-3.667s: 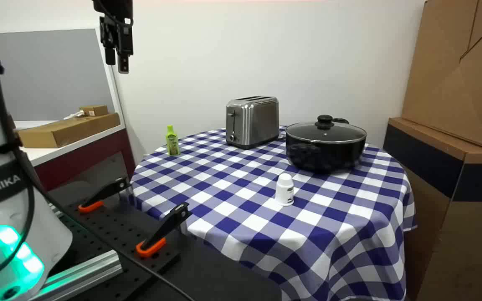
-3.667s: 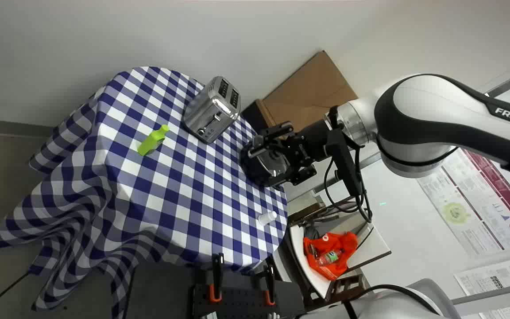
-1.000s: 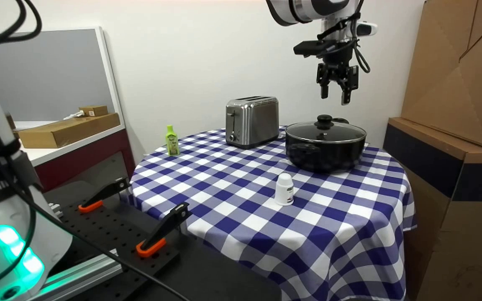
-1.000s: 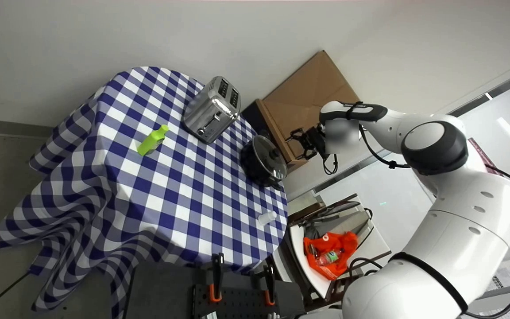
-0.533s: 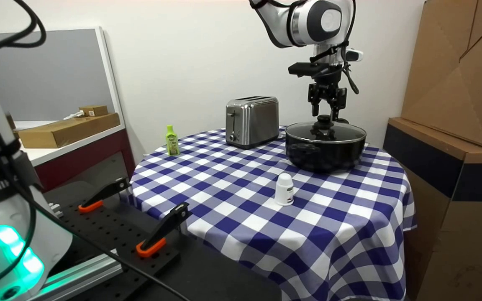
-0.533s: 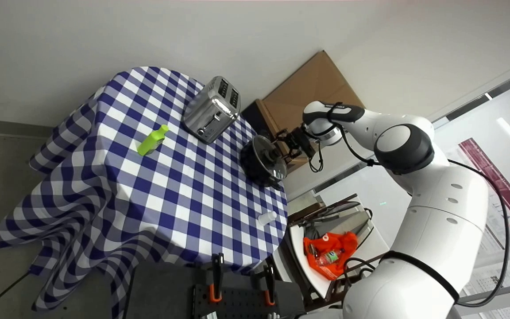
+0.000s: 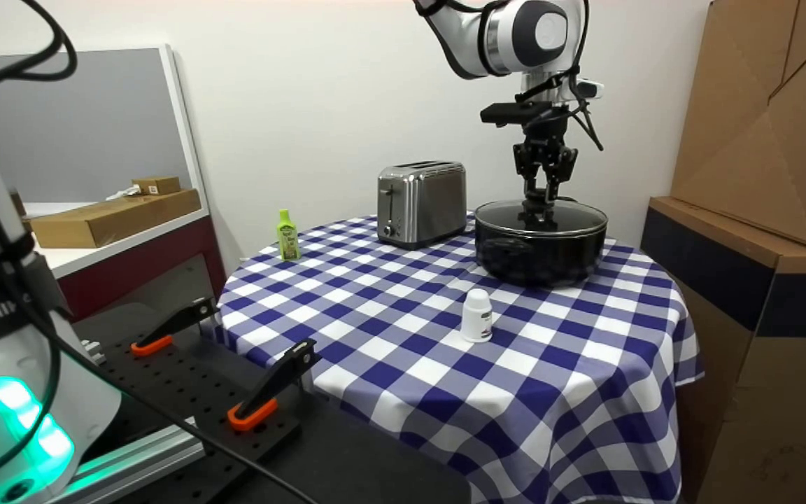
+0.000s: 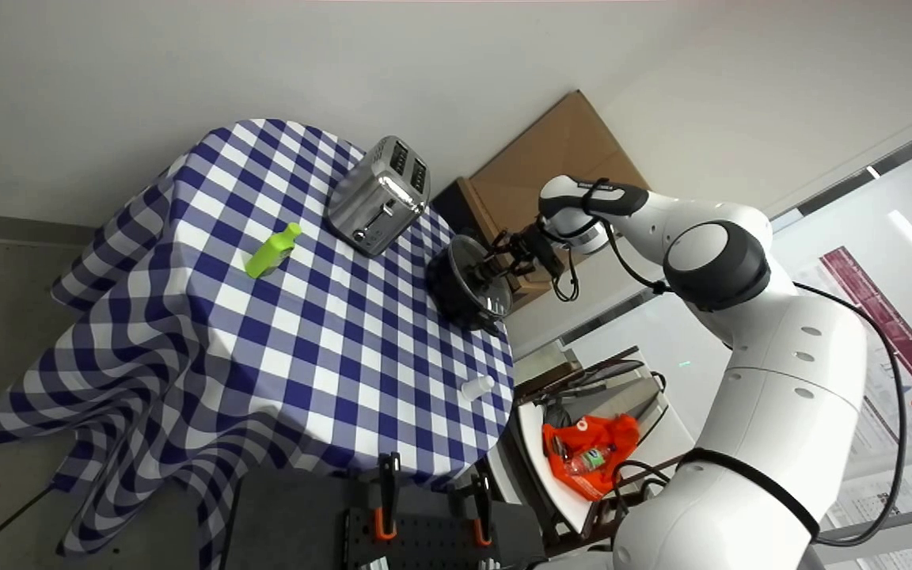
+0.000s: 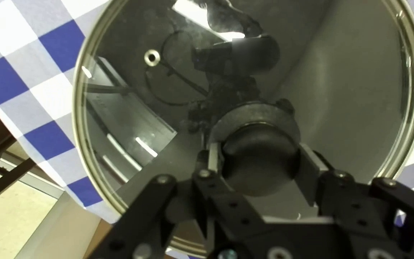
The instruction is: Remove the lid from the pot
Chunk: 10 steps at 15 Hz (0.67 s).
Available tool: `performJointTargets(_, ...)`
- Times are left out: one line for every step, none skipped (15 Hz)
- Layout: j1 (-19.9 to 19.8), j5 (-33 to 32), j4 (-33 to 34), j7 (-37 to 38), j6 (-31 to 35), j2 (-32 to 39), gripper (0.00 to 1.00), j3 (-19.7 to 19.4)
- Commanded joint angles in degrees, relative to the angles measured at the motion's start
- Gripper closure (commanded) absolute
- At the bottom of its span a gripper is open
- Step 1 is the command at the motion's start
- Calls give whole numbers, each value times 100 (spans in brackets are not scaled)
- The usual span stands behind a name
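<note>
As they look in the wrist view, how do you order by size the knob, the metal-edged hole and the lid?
Largest: the lid, though cut off at the top.
Middle: the knob, though nearer the camera.
Smallest: the metal-edged hole.

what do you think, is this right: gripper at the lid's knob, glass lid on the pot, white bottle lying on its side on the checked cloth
Not quite: the white bottle isn't lying down; it stands upright on the checked cloth, as an exterior view shows. The rest holds: the gripper is at the knob of the glass lid, which is on the pot.
</note>
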Motion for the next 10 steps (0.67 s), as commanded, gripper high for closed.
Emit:
performJointTargets(46,38,-365,-337,-256,-793,75,132)
performJointTargets(34,78,-459,-444,-296,-989,75,198)
performJointTargets(30,108,-534,-557,-360,-1194,75,259)
performJointTargets(-26,217,-663,-761,-440,-1428,75,387)
performJointTargets(-94,381,-792,-1014,-627,-1680,75,540)
performJointTargets(-127,540,-989,-1264,-795,-1954,75,656)
performJointTargets(-122,678,-1268,-1467,-934,-2242,75,735)
performJointTargets(-75,768,-1619,-1607,-938,-2476,75,765)
performJointTargets(-9,803,-1894,-1699,-964,-2666,75,767)
performJointTargets(48,853,-2188,-1771,-1006,-2803,75,786)
